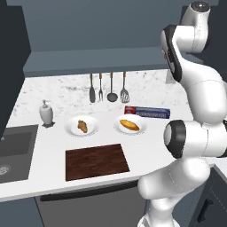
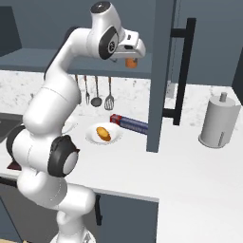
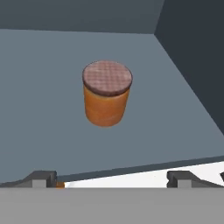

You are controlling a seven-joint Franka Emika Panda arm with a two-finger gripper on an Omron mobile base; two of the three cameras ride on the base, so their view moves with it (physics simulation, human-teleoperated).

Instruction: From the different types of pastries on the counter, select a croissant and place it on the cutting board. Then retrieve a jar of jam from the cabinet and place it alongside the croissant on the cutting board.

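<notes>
Jar of jam (image 3: 106,94) upright on cabinet shelf (image 3: 39,109), tool (image 3: 111,179) spread wide

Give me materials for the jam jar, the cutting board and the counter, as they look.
Jar of jam: translucent-looking amber-orange body, likely glass, though the render is matte; the lid shows a brownish woven or checked texture, cloth-like.
Cutting board: dark-brown wood with streaky grain, matte.
Counter: plain white, smooth.
</notes>
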